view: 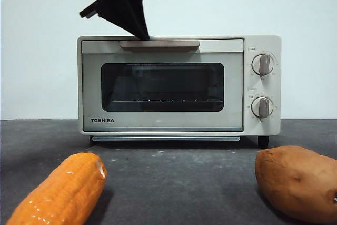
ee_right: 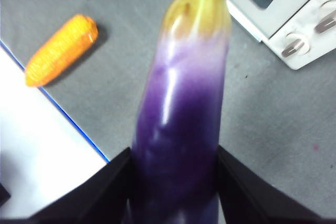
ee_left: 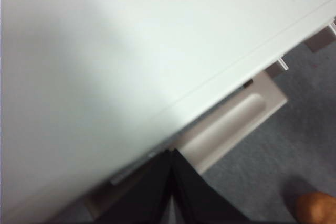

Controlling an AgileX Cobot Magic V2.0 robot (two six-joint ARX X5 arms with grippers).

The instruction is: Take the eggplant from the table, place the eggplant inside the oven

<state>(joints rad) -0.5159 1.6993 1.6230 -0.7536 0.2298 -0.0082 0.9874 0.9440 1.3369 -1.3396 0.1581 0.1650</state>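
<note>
In the right wrist view the eggplant [ee_right: 184, 93], glossy purple fading to a yellow-green end, stands out from between the black jaws of my right gripper [ee_right: 173, 153], which is shut on it, held above the grey table [ee_right: 273, 119]. It does not appear in the front view. The cream oven [view: 179, 85] stands closed at the back of the table. My left gripper [view: 141, 31] comes down from above onto the left part of the beige handle [view: 159, 43]. In the left wrist view its jaws [ee_left: 172, 157] are pressed together, tips at the handle [ee_left: 231, 124].
An orange corn cob [view: 60, 193] lies at the front left, with a brown sweet potato [view: 297, 180] at the front right. The corn [ee_right: 63, 48] and the oven's knobs [ee_right: 294, 45] show below the right gripper. A white board with a blue edge [ee_right: 47, 150] borders the table.
</note>
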